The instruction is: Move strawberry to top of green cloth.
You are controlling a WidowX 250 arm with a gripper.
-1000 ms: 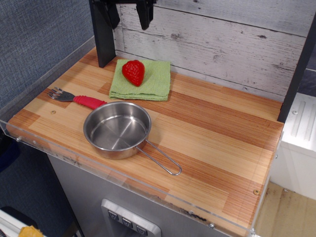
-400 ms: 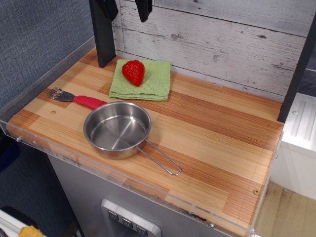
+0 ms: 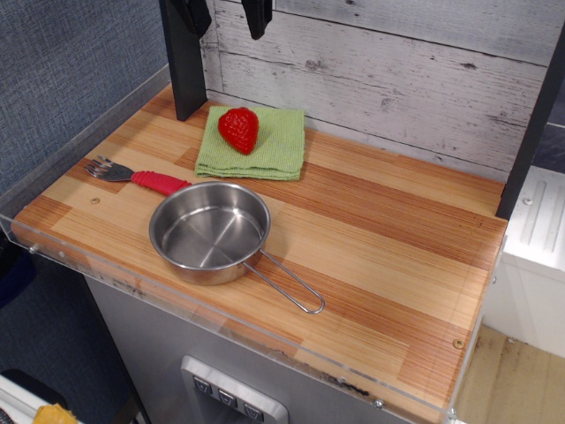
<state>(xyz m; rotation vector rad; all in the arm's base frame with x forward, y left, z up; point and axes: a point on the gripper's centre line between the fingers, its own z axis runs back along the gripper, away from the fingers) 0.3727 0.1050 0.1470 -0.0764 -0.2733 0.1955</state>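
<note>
Since one second ago the gripper [image 3: 224, 16] has risen toward the top edge of the frame, so that only its two dark fingertips [image 3: 257, 18] show, spread apart with nothing between them; since 0.4 s ago nothing has shifted. Strawberry [image 3: 239, 129] lies on the green cloth [image 3: 274, 146], toward the cloth's left half, tip pointing to the lower edge of the frame, well below the gripper and apart from it. Green cloth lies flat on the wooden tabletop [image 3: 380, 238] in the upper left of the frame, near the base of a dark upright post [image 3: 184, 71] and in front of the whitewashed plank wall [image 3: 397, 79]. Steel pan [image 3: 209, 231] stands below the cloth at centre left, empty, its wire handle [image 3: 287, 283] reaching toward the lower right. Fork [image 3: 132, 175] with a red handle lies left of the pan, tines toward the left edge, its handle end just beside the pan's rim.
</note>
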